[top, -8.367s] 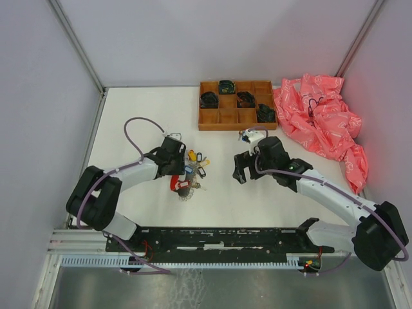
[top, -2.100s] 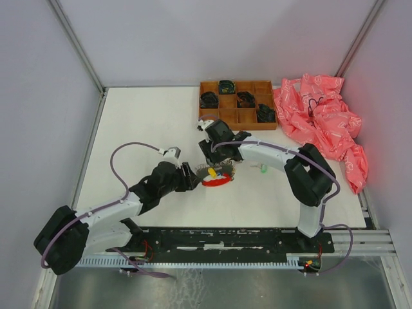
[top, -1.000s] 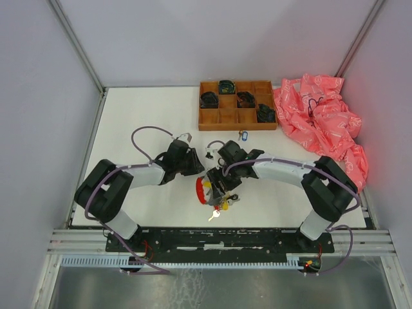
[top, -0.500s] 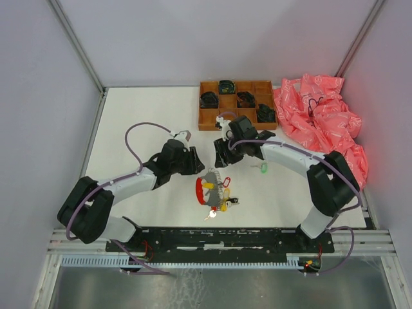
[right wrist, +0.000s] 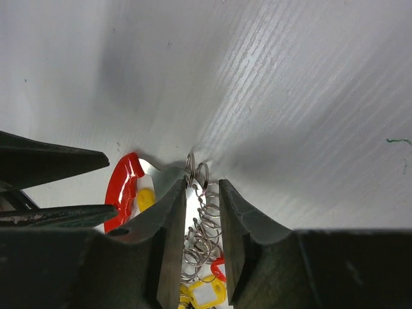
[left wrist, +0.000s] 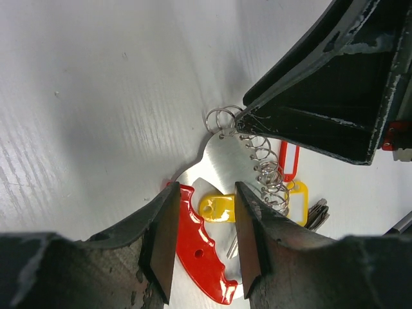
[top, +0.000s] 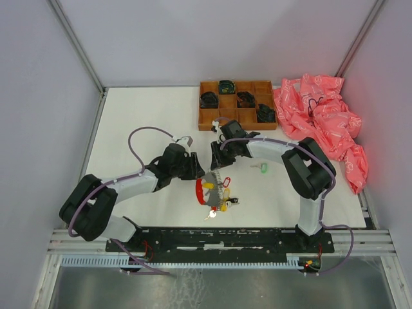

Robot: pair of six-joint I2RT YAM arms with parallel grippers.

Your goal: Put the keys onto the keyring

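The keyring (left wrist: 222, 118) is a row of thin silvery wire rings (right wrist: 201, 175) along the edge of a shiny plate with a curved red strap (top: 199, 191). Yellow (left wrist: 219, 207) and red (left wrist: 288, 161) tagged keys hang from it. My right gripper (right wrist: 203, 187) straddles the top rings with a narrow gap, and the rings brush its left finger. My left gripper (left wrist: 205, 241) hovers open over the red strap (left wrist: 199, 257) and the yellow tag, holding nothing. In the top view the left gripper (top: 196, 168) and right gripper (top: 217, 159) flank the bunch's upper end. A green-tagged key (top: 262, 168) lies apart.
A brown wooden compartment tray (top: 219, 116) with dark coiled items stands behind the right arm. A crumpled pink bag (top: 322, 122) fills the back right. The table's white walls close in left and right.
The right gripper came back down from the tray side to the top rings, and its jaws narrowed. The left gripper shifted slightly toward the bunch, which has moved toward the middle.
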